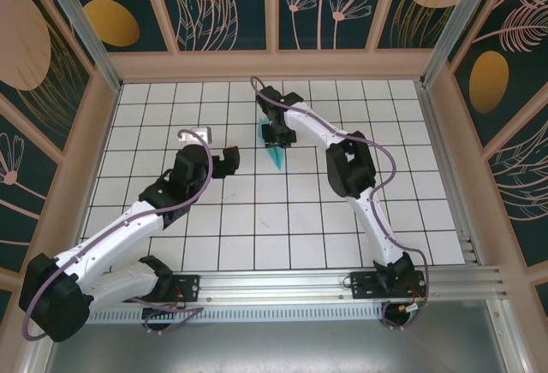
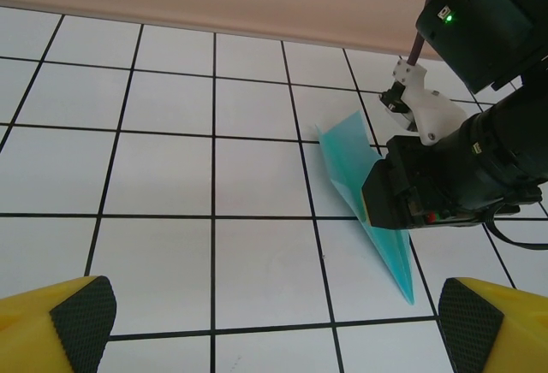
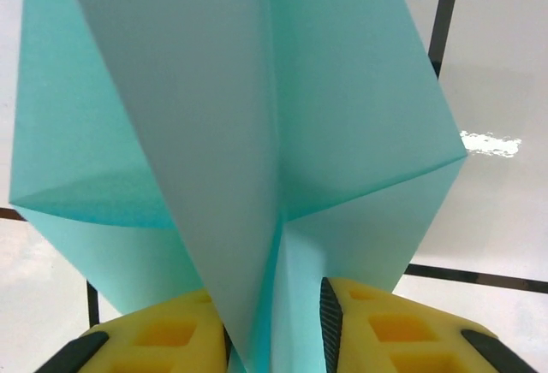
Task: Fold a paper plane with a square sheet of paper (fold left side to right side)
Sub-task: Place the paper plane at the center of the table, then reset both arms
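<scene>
The paper plane (image 1: 276,157) is a slim light turquoise dart lying on the white grid table, its point toward the near side. My right gripper (image 1: 276,139) is at its middle. In the right wrist view the plane (image 3: 257,133) stands with its keel between the yellow fingers (image 3: 377,330). The right gripper (image 3: 274,334) has its pads a little apart, and the keel's layers splay between them. My left gripper (image 1: 227,161) is to the left of the plane, open and holding nothing. The left wrist view has the plane (image 2: 390,257) under the right arm's wrist (image 2: 454,176).
A small pale camera mount sits on the left gripper. Wooden walls (image 1: 274,65) close in the table at the back and both sides. White tiles (image 2: 214,176) stretch between the left gripper and the plane.
</scene>
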### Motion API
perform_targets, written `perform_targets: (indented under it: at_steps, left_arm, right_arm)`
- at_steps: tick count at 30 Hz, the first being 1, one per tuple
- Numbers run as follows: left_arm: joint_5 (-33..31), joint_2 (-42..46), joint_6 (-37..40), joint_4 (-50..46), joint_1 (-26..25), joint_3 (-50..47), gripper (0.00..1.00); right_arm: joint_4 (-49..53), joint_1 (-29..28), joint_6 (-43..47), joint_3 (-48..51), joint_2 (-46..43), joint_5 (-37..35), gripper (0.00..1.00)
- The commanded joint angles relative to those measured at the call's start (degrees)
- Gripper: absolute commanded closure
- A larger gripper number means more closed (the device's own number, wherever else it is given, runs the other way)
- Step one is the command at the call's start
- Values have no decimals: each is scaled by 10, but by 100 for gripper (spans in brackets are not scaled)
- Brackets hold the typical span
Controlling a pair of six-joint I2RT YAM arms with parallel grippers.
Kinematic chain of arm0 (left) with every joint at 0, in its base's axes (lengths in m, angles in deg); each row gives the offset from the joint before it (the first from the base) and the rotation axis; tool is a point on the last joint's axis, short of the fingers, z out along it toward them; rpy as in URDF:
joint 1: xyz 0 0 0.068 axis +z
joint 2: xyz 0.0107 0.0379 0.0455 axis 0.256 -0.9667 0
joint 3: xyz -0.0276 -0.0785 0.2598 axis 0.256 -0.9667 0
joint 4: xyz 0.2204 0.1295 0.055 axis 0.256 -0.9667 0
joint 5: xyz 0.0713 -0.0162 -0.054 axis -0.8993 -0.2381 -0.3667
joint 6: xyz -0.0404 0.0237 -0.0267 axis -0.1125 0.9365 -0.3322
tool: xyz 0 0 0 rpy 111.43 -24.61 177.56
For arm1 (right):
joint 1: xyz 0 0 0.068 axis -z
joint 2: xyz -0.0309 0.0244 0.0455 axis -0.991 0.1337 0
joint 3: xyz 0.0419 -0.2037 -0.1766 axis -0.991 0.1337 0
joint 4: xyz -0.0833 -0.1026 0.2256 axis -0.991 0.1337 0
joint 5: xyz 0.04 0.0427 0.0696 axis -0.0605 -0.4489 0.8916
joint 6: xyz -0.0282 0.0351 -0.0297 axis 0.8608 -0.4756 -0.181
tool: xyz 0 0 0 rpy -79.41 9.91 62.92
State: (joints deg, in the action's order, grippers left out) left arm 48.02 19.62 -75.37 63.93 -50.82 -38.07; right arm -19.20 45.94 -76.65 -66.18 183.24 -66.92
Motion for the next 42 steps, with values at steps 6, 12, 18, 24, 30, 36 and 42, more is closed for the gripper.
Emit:
perform_targets:
  at_steps: [6,12,18,24,30,36,42]
  left_arm:
    - [0,6,-4,-12,3,24,1]
    - [-3,6,-20,-15,5,31,1]
    - [37,14,-65,-1,61,27,2]
    - [52,2,-71,14,155,27,2]
    - [-7,14,-47,71,227,-7,1]
    - [-119,32,27,210,241,-96,1]
    - [-201,5,134,397,251,-194,2]
  right_arm:
    - [54,-24,-8,-13,-82,-36,57]
    - [15,-35,5,53,-193,-39,49]
    - [-84,-28,37,209,-353,-77,43]
    - [-217,34,80,431,-526,-128,31]
    - [-356,134,132,643,-685,-172,9]
    - [-522,243,148,817,-779,-177,1]
    - [-773,346,176,994,-775,-112,1]
